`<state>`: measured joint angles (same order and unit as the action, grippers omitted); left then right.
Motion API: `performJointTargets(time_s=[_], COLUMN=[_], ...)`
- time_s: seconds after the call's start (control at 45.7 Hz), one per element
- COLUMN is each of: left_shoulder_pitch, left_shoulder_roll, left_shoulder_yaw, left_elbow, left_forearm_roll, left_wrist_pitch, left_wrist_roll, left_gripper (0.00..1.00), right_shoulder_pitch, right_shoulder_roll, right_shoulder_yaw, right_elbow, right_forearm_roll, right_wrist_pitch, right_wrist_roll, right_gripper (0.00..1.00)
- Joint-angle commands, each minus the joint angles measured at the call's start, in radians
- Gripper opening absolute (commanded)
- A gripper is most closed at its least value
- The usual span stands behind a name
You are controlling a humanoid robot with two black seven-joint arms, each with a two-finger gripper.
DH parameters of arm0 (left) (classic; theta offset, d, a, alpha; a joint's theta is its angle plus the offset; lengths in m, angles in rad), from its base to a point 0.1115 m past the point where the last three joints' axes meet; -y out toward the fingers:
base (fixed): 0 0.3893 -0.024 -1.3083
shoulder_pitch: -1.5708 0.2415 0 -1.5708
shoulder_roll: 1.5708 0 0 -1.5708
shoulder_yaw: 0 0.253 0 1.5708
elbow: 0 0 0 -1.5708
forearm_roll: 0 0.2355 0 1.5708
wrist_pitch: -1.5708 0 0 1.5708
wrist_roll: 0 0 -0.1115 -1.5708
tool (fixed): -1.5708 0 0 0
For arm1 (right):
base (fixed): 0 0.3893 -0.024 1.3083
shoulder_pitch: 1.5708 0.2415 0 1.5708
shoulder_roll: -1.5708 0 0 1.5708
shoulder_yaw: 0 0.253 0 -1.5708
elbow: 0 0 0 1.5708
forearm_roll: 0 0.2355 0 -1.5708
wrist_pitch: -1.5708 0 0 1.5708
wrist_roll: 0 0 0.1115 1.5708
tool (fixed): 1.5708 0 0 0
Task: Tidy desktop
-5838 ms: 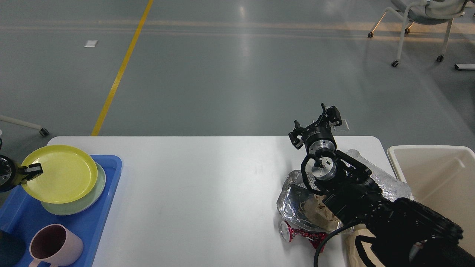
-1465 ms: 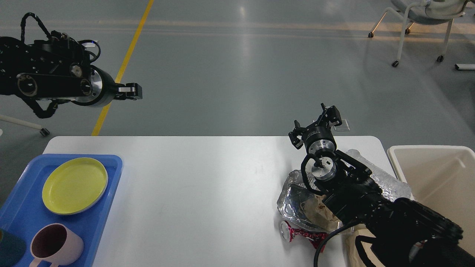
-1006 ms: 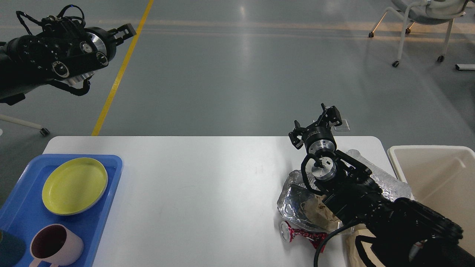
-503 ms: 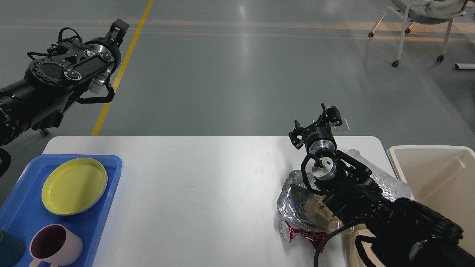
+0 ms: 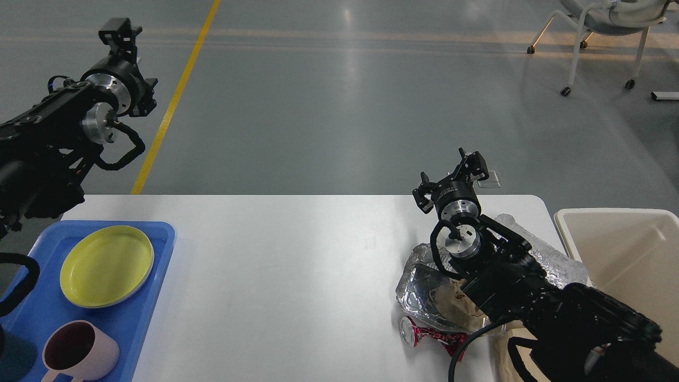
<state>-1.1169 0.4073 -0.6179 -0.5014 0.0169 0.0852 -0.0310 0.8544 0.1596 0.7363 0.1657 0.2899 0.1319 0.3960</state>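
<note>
While on tray (image 5: 154, 276): two plates (image 5: 106, 265), two mugs (image 5: 79, 351).

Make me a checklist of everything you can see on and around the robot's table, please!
Surface: the desktop is white, middle part bare.
Job's things: blue tray at the left edge holds a yellow plate on a pale green one, a pink mug and a dark teal mug.
Clutter: crumpled foil, brown paper and a crushed red can piled at the right side.
Grippers: left gripper raised over the floor, fingers hard to tell apart; right gripper open and empty above the far edge.
Cables: black cable loops by the can.
Surroundings: cream bin right of the table, yellow floor line, wheeled chair.
</note>
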Motion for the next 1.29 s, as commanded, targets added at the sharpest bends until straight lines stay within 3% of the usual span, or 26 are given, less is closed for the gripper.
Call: performJointTargets(time_s=[0.0,0.197,0.394,0.503,0.897,1.268], left_shoulder_pitch=[0.062,0.068,0.112,0.121,0.166,0.206], left_shoulder_roll=[-0.001,0.008,0.022,0.019,-0.021,-0.140], left_shoulder_yaw=[-0.169,-0.201,-0.373,-0.419,-0.425,-0.424], left_elbow=[0.001,0.001,0.001,0.001,0.001,0.001], left_forearm_roll=[-0.005,-0.029,-0.103,-0.103,-0.117,-0.117], left_wrist_pitch=[-0.028,-0.032,-0.117,-0.124,-0.131,-0.137], left_wrist_roll=[-0.018,-0.018,-0.015,-0.009,-0.015,-0.021], left_gripper=[0.99,0.99,0.99,0.99,0.99,0.99], right_shoulder_pitch=[0.000,0.000,0.000,0.000,0.000,0.000], right_shoulder_roll=[0.000,0.000,0.000,0.000,0.000,0.001], right_shoulder_yaw=[0.000,0.000,0.000,0.000,0.000,0.000], right_elbow=[0.000,0.000,0.000,0.000,0.000,0.000], right_forearm_roll=[0.000,0.000,0.000,0.000,0.000,0.000], right_wrist_pitch=[0.000,0.000,0.000,0.000,0.000,0.000], right_wrist_roll=[0.000,0.000,0.000,0.000,0.000,0.000], right_gripper=[1.00,1.00,1.00,1.00,1.00,1.00])
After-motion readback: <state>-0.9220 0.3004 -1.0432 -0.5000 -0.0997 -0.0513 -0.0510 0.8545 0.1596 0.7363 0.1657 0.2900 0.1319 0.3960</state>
